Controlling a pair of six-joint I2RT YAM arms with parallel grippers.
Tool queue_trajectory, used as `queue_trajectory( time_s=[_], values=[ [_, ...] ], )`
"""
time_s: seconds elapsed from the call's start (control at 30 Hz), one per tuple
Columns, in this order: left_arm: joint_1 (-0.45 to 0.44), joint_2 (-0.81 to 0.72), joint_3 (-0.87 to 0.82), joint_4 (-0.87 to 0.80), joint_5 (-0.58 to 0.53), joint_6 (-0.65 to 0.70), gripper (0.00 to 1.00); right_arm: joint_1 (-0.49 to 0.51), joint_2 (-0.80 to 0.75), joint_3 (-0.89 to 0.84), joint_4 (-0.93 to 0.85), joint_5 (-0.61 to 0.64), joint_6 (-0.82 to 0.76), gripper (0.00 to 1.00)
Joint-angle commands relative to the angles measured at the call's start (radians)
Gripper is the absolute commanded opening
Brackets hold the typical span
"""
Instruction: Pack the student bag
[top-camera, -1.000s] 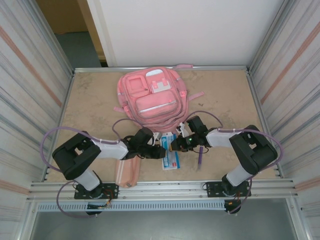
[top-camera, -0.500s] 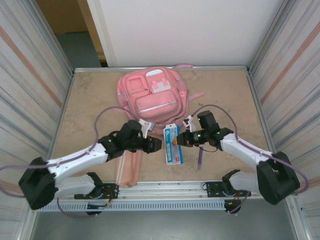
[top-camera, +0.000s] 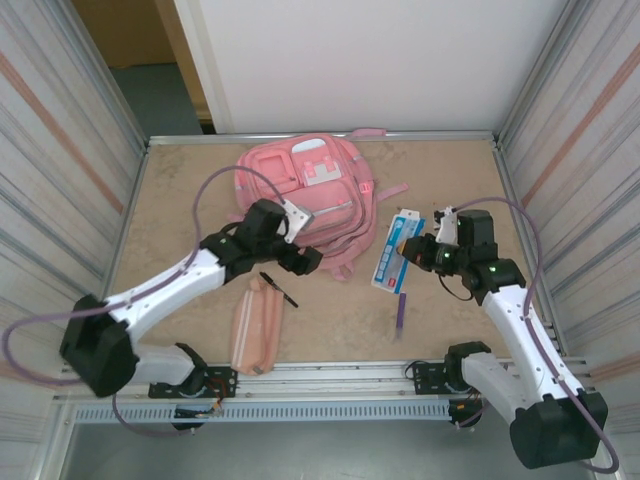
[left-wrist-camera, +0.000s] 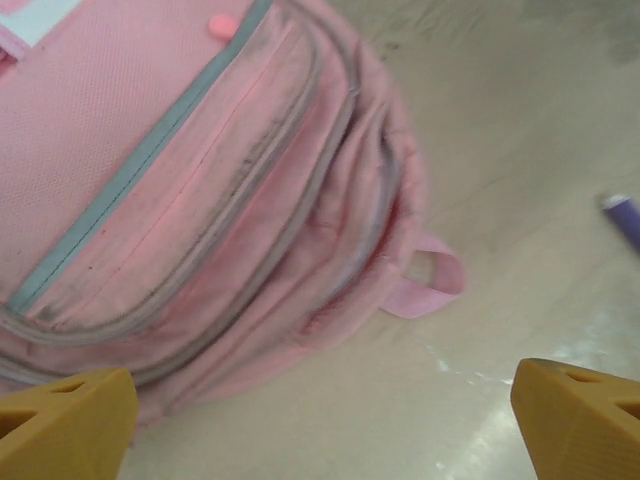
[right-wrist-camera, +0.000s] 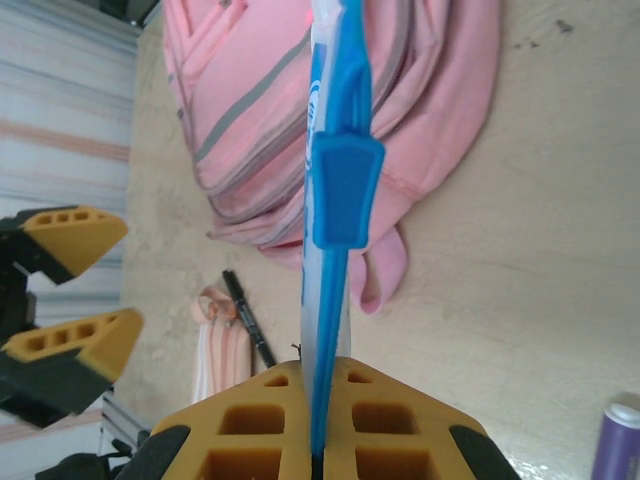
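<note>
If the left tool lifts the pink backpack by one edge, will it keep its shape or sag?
Probably it sags: the pink backpack is soft, creased fabric lying flat. It looks nearly empty, so likely light for its size. Its loose strap loop may drag or catch.

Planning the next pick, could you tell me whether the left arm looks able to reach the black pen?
Probably yes: the left gripper hovers open close by, and the black pen lies uncovered on the table.

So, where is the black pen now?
In the top view the black pen lies on the table, left of centre, beside the far end of the pink pencil case, just short of the backpack.
</note>
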Motion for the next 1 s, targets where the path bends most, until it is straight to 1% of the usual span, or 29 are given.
queue_trajectory(
  time_s=[0.0,0.1,0.17,0.27,0.37,0.43,0.47,0.5,0.57,0.63,0.67,0.7,0.77,0.8,0.83,0.9,0.97],
  values=[
    [0.029,0.098,0.094,-0.017,-0.042,0.143,0.99,-0.010,-0.013,0.006,-0.039,0.025,-0.011,0.00],
    [0.050,0.196,0.145,0.003,-0.059,0.189,0.99,-0.021,-0.011,-0.001,-0.038,0.011,-0.008,0.00],
    [0.065,0.266,0.202,-0.014,-0.081,0.204,0.99,-0.022,-0.015,-0.010,-0.033,0.012,-0.009,0.00],
    [0.076,0.371,0.298,-0.087,-0.065,0.257,0.95,-0.023,-0.014,-0.026,-0.021,0.014,-0.009,0.00],
    [0.076,0.455,0.346,-0.127,-0.035,0.300,0.93,-0.028,-0.008,-0.025,-0.025,-0.001,-0.013,0.00],
    [0.076,0.498,0.373,-0.134,-0.082,0.295,0.92,-0.029,-0.011,-0.034,-0.018,0.011,-0.015,0.00],
    [0.072,0.518,0.391,-0.139,-0.140,0.280,0.91,-0.029,-0.010,-0.038,-0.011,0.014,-0.015,0.00],
    [0.068,0.542,0.418,-0.157,-0.193,0.277,0.87,-0.030,-0.006,-0.040,-0.006,0.015,-0.014,0.00],
    [0.050,0.583,0.464,-0.183,-0.325,0.289,0.70,-0.032,0.006,-0.036,-0.007,0.005,-0.009,0.00],
    [0.006,0.608,0.503,-0.201,-0.447,0.340,0.46,-0.031,0.013,-0.040,0.008,-0.006,0.007,0.00],
    [-0.009,0.608,0.507,-0.188,-0.481,0.356,0.35,-0.030,0.013,-0.049,0.019,-0.010,0.017,0.00],
    [-0.019,0.597,0.510,-0.176,-0.481,0.365,0.25,-0.030,0.015,-0.057,0.033,-0.016,0.027,0.00],
    [-0.021,0.552,0.518,-0.175,-0.385,0.350,0.09,-0.030,0.025,-0.065,0.049,-0.040,0.048,0.00],
    [-0.022,0.515,0.517,-0.171,-0.340,0.336,0.03,-0.031,0.033,-0.070,0.054,-0.053,0.062,0.00],
    [-0.022,0.477,0.512,-0.155,-0.298,0.327,0.00,-0.030,0.038,-0.076,0.062,-0.070,0.082,0.00],
    [-0.025,0.407,0.508,-0.131,-0.278,0.316,0.00,-0.029,0.052,-0.103,0.110,-0.120,0.133,0.00],
    [-0.023,0.350,0.518,-0.118,-0.280,0.304,0.00,-0.020,0.084,-0.120,0.190,-0.204,0.181,0.00]
  ],
)
